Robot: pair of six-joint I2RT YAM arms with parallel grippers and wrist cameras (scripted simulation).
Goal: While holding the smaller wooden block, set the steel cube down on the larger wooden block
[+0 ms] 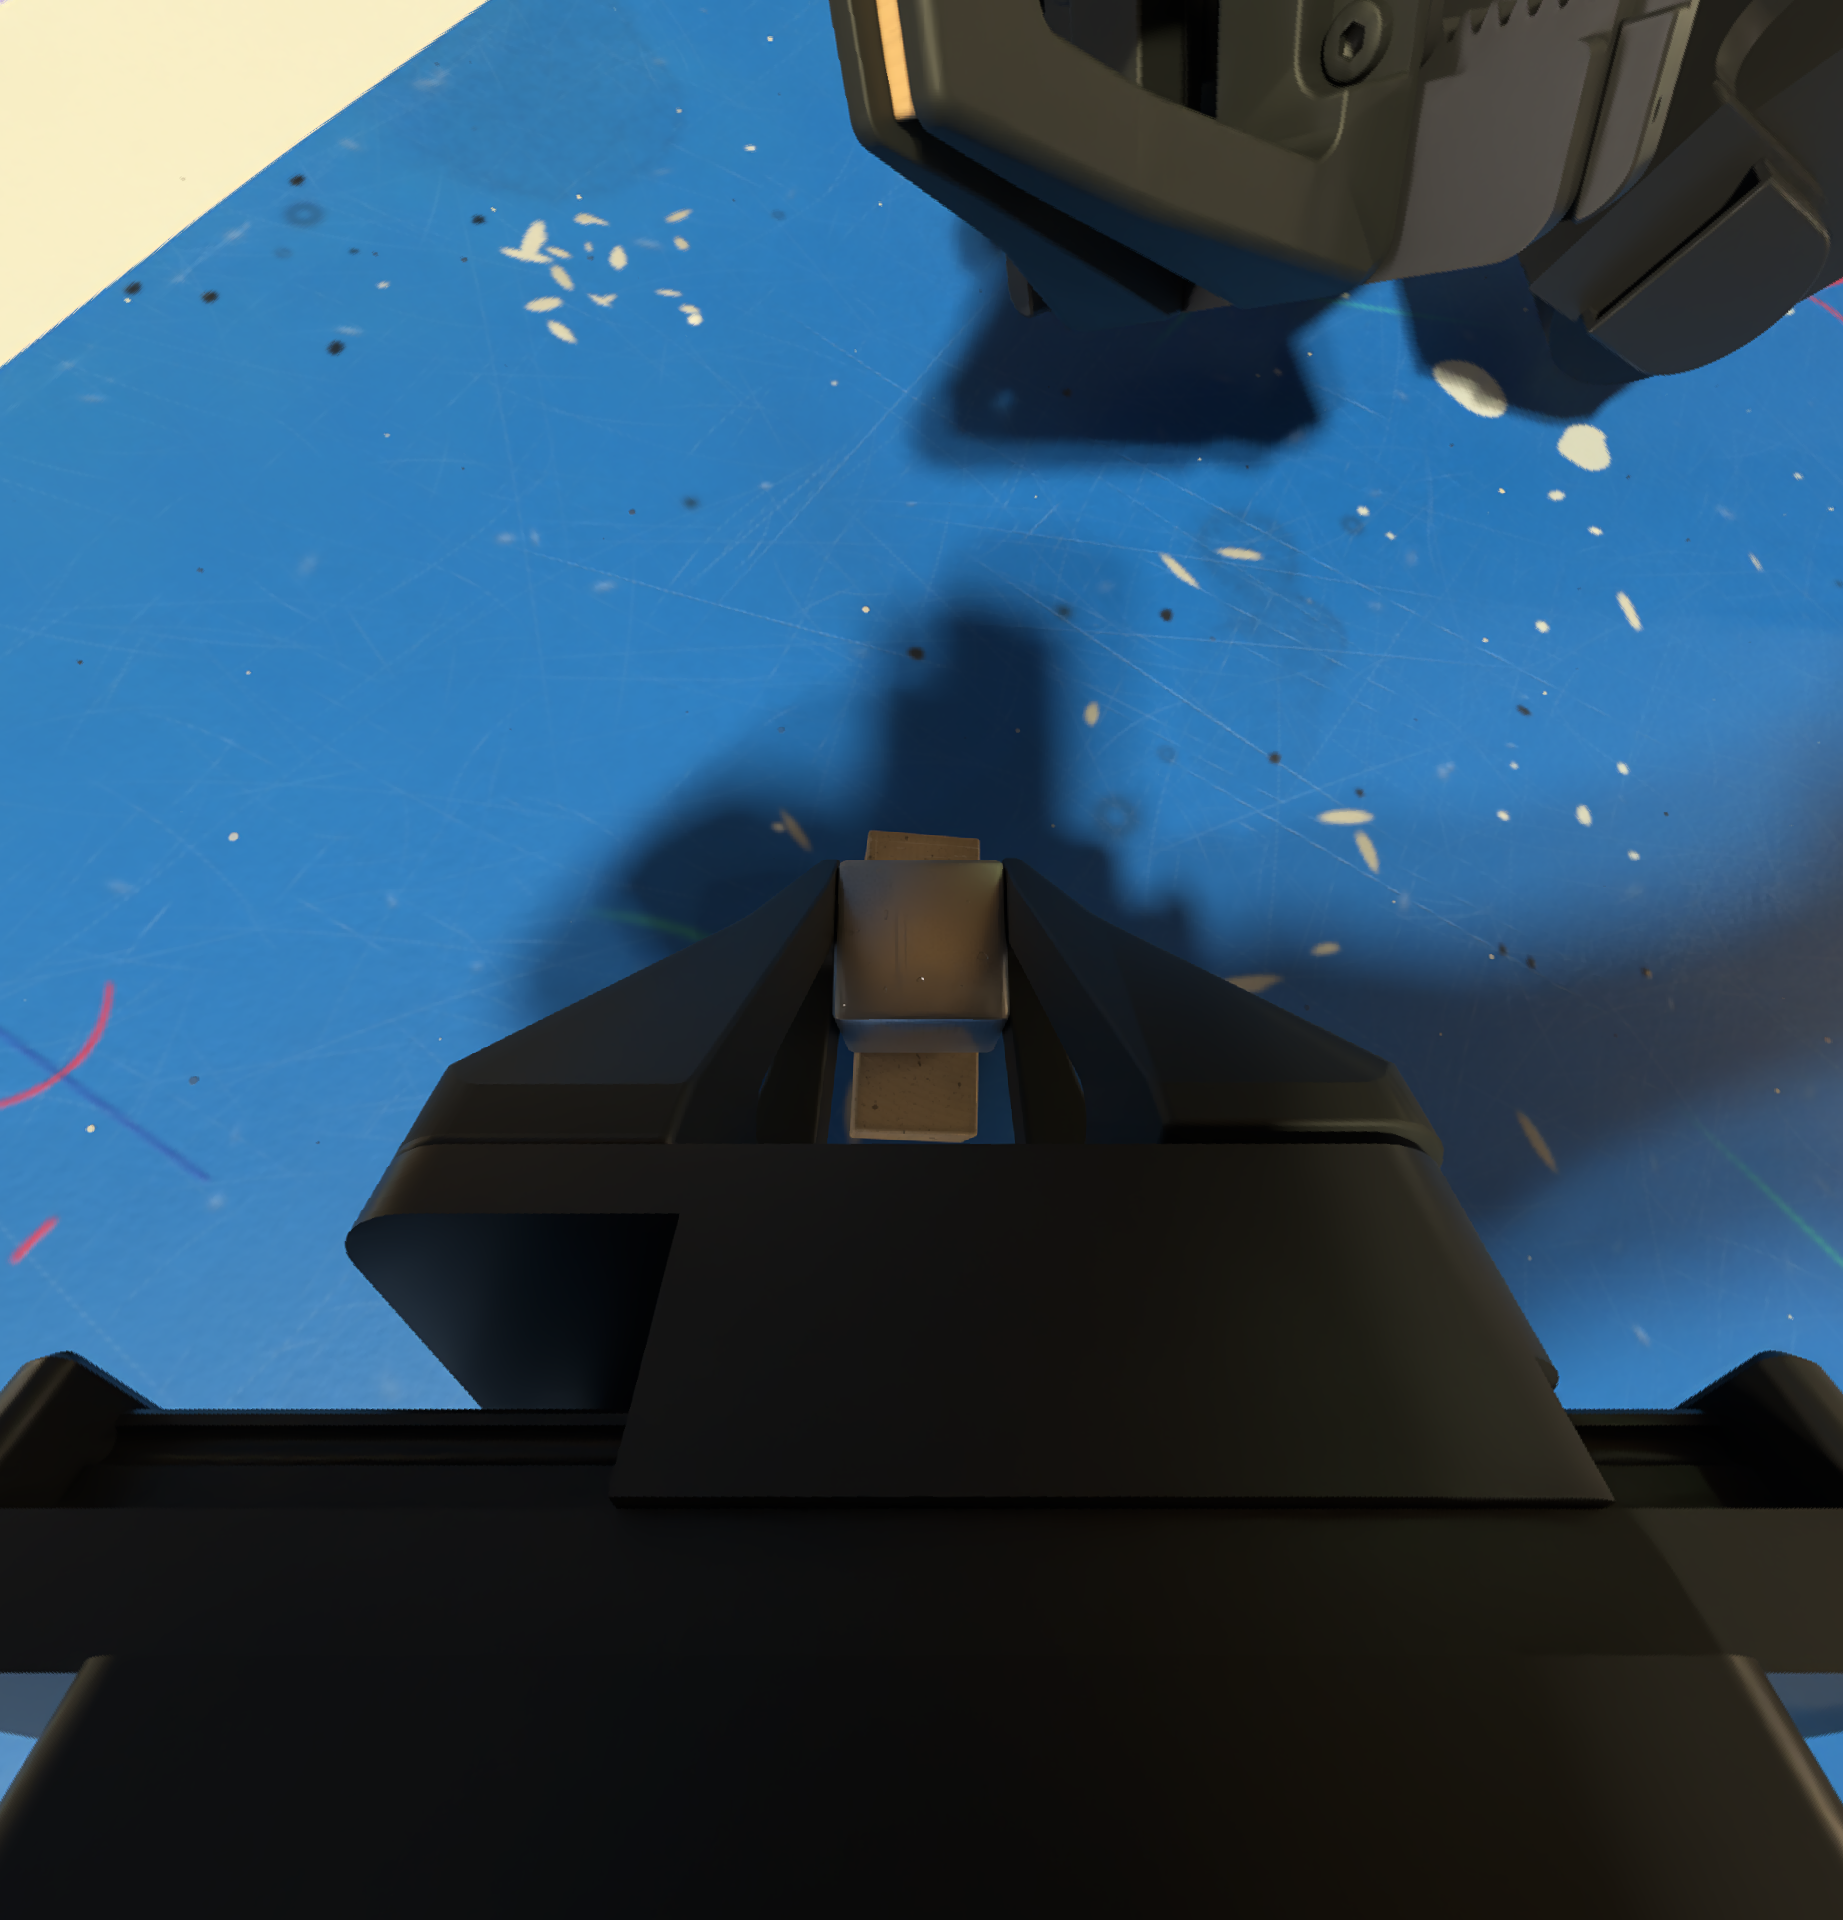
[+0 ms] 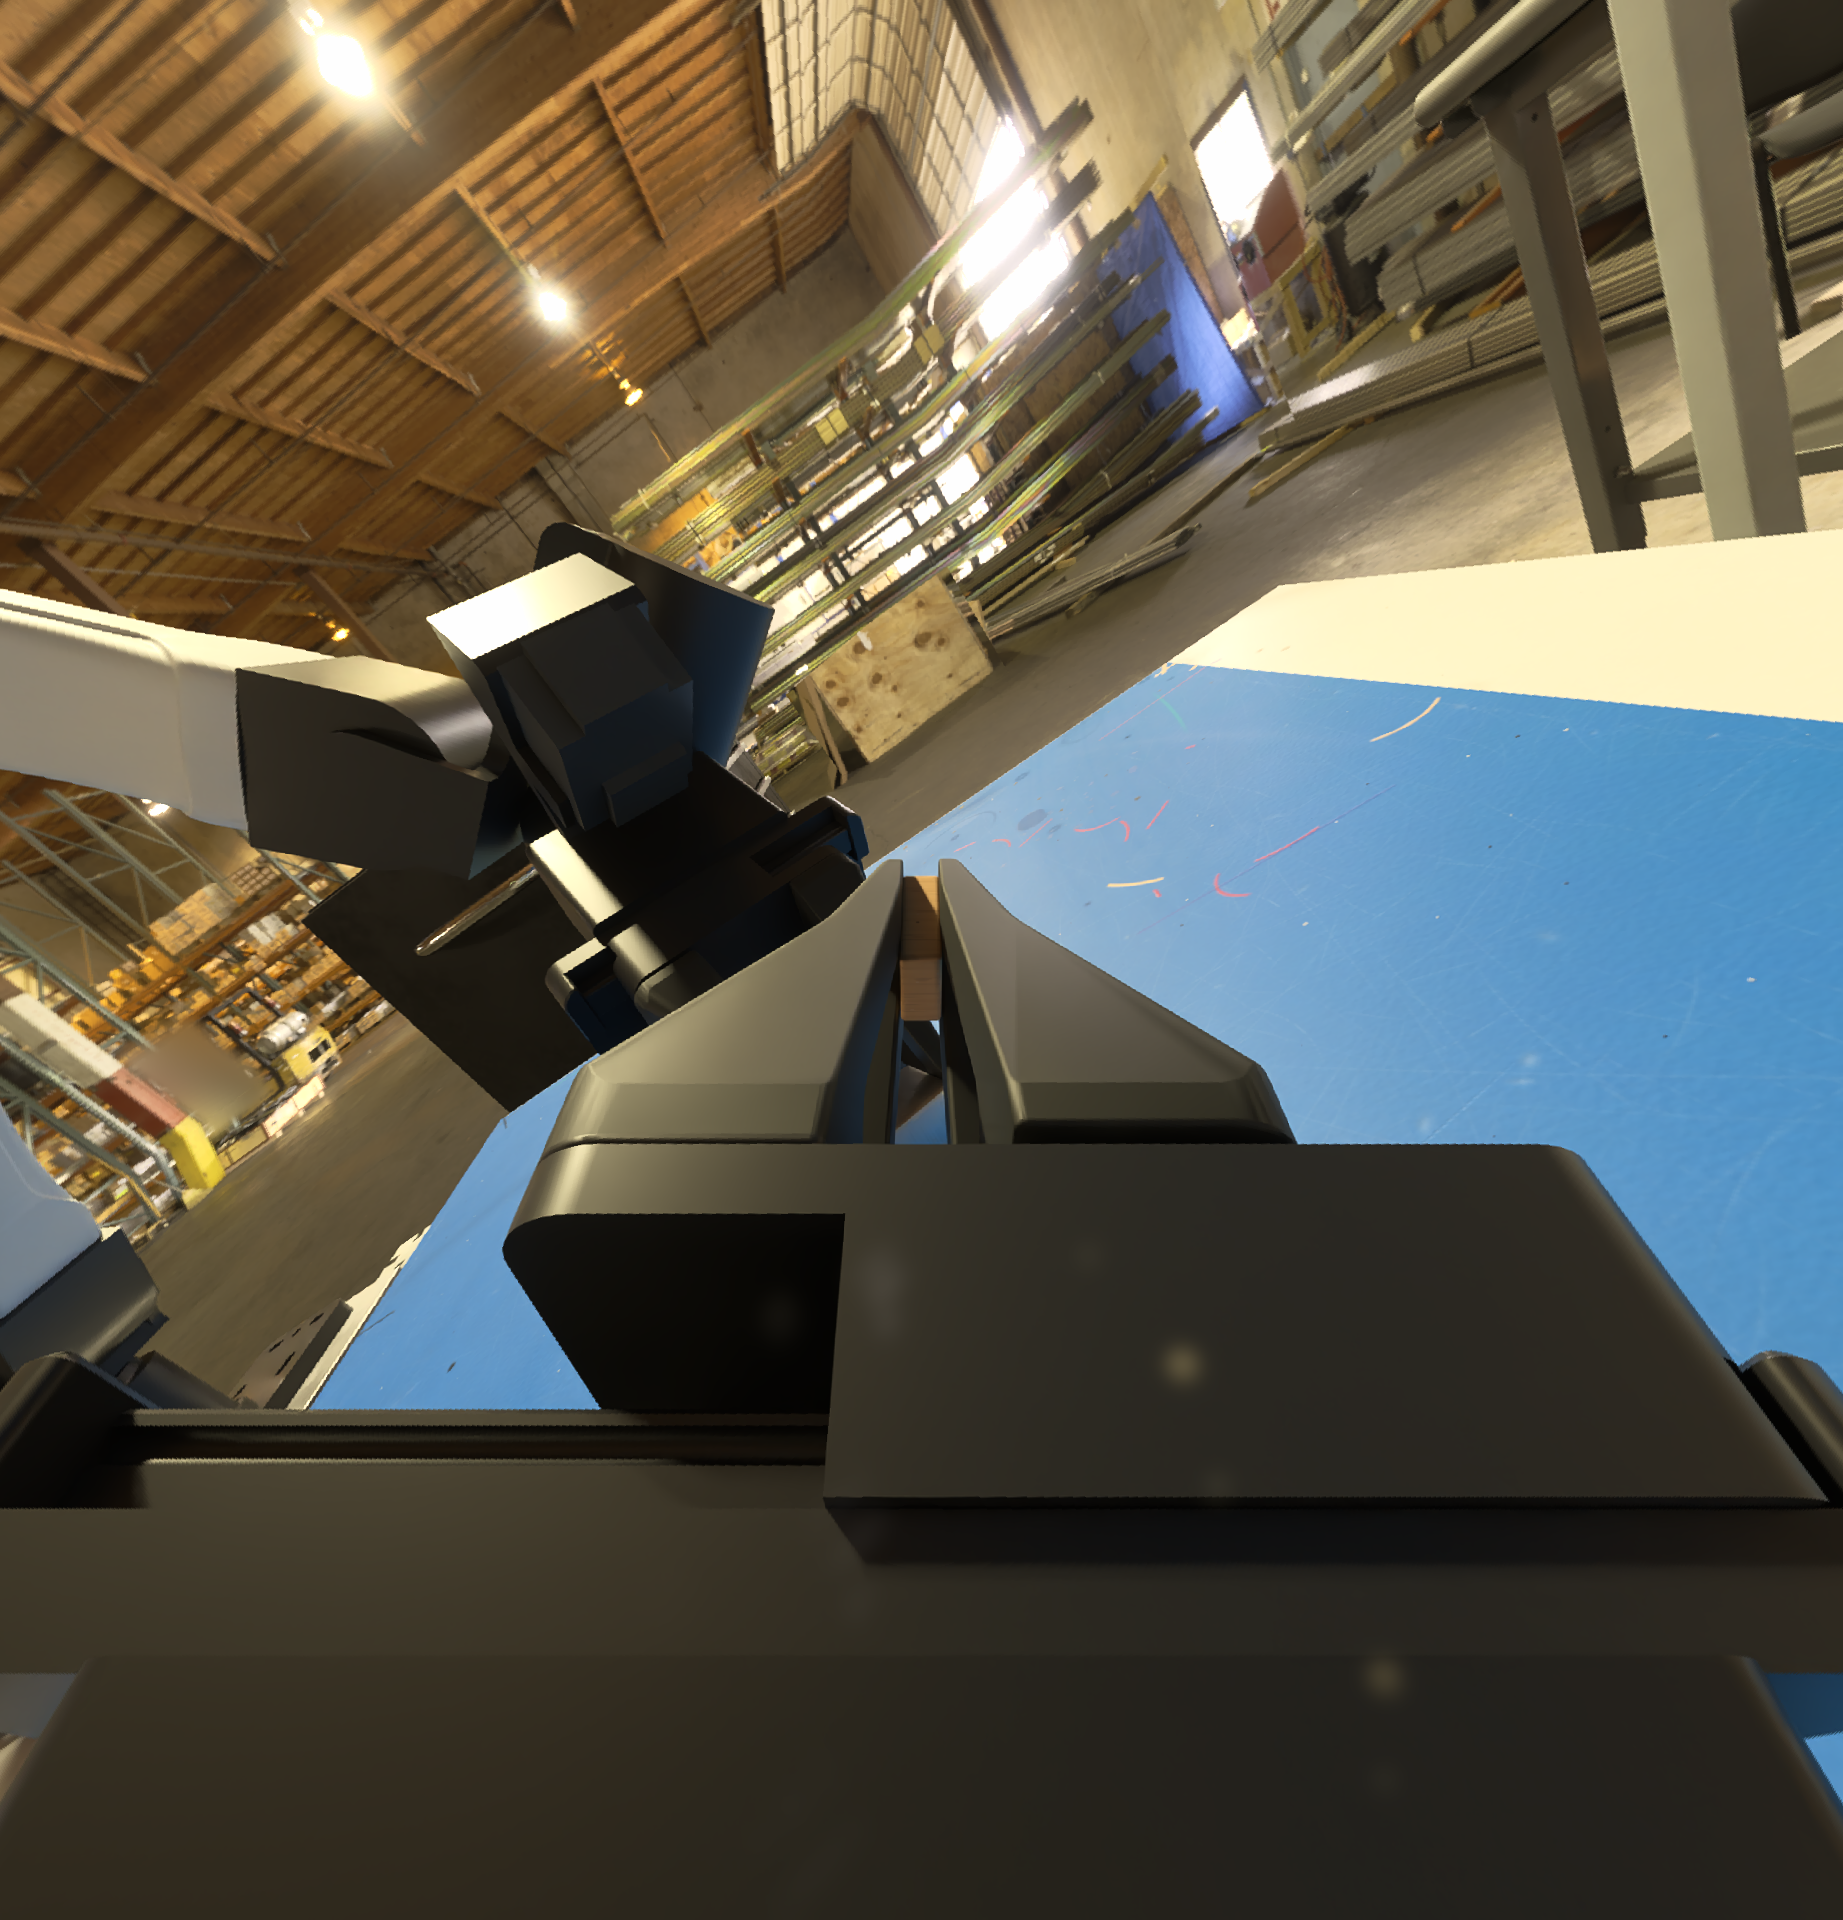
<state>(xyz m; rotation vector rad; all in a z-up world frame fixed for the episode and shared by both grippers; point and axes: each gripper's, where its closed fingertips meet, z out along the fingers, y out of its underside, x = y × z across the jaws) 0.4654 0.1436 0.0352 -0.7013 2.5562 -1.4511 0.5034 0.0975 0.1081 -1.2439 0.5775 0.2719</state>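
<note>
In the left wrist view my left gripper (image 1: 919, 875) is shut on the steel cube (image 1: 919, 951), a small shiny grey cube between the fingertips. The larger wooden block (image 1: 912, 1103) lies on the blue mat directly under the cube and shows in front of and behind it. I cannot tell whether cube and block touch. In the right wrist view my right gripper (image 2: 919, 883) is shut on the smaller wooden block (image 2: 921, 951), a thin tan piece held above the mat. The right gripper (image 1: 1260, 156) also hangs at the top right of the left wrist view.
The blue mat (image 1: 377, 623) is scratched and paint-flecked, with a cream table border (image 1: 117, 156) at the far left. The left arm (image 2: 584, 779) stands close to the left of the right gripper. Warehouse racks and a grey table frame (image 2: 1706, 312) lie beyond the table.
</note>
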